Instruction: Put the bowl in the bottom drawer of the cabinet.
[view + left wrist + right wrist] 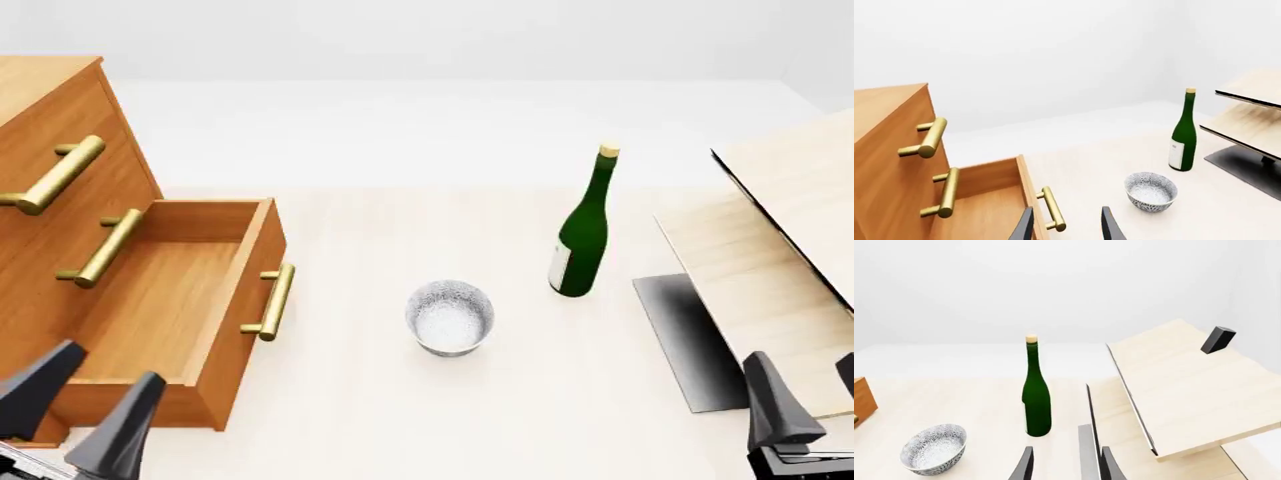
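The speckled white-grey bowl (450, 315) stands upright on the pale table, between the cabinet (47, 120) and a green bottle (583, 230). The bottom drawer (160, 300) is pulled out, and its brass handle (274, 300) faces the bowl. My left gripper (80, 408) hovers open at the near left, over the drawer's front corner, holding nothing. In the left wrist view the gripper (1067, 227) points past the drawer handle (1052, 208), with the bowl (1151, 191) beyond. My right gripper (811, 395) is open at the near right, far from the bowl (933, 449).
A green bottle (1036, 395) stands upright just right of and behind the bowl. Tilted pale wood boards (774, 230) on a dark base plate (681, 340) fill the right side. A small black block (1218, 339) lies on the upper board. Two upper drawers (54, 175) are closed.
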Action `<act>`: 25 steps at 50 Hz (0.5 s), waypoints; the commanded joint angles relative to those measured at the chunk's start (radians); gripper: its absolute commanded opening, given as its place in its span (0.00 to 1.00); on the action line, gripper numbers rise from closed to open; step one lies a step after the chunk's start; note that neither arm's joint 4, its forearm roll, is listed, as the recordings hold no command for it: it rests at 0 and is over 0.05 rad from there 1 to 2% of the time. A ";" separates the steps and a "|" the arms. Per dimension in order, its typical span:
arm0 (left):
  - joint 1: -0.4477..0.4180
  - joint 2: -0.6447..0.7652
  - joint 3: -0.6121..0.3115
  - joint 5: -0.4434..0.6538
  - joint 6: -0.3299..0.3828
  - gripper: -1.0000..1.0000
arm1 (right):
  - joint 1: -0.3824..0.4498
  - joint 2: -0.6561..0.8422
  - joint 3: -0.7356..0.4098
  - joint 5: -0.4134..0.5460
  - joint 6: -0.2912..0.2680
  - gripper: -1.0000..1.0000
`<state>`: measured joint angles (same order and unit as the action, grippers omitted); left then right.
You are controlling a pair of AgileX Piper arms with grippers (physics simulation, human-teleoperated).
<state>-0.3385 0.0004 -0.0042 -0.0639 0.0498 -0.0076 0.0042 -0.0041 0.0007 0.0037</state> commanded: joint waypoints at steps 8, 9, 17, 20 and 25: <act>-0.215 0.000 -0.123 0.120 0.040 1.00 | 0.000 0.000 0.000 0.000 0.000 1.00; -0.226 0.000 -0.137 0.132 0.036 1.00 | 0.000 0.000 0.000 0.000 0.000 1.00; -0.245 0.001 -0.188 0.151 -0.006 1.00 | 0.000 0.004 0.000 -0.004 0.000 1.00; -0.267 0.003 -0.198 0.168 -0.008 1.00 | 0.000 0.004 0.000 -0.004 0.000 1.00; -0.288 0.058 -0.215 0.132 -0.018 1.00 | 0.000 0.004 0.000 -0.004 0.000 1.00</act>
<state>-0.5746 0.0164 -0.1700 0.0641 0.0513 -0.0078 0.0070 -0.0041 -0.0021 0.0037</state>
